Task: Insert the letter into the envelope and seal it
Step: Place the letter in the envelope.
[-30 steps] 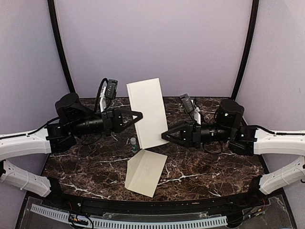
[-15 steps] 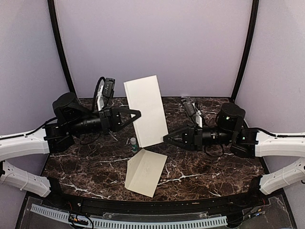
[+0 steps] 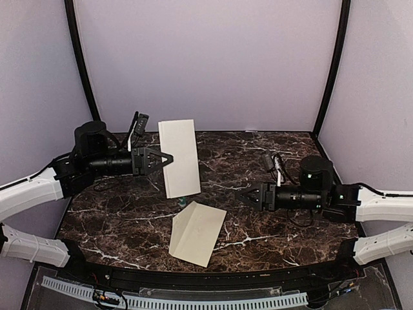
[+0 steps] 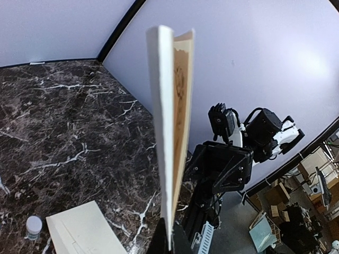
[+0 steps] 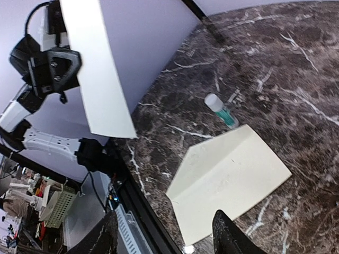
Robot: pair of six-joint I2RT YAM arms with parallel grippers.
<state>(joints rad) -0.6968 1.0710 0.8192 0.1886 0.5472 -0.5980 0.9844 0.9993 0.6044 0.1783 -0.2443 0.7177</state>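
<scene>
While the left jaws pinch the letter (image 3: 179,158) upright, the right jaws gape empty; insertion is pending, and the envelope (image 3: 197,234), flat on the counter (image 3: 277,239), likely needs its mouth held open next.

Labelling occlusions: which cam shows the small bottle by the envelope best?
Right wrist: the bottle shows whole, white cap and teal body, beside the envelope. Top external shows only a sliver below the held letter; left wrist shows it small, low left.
</scene>
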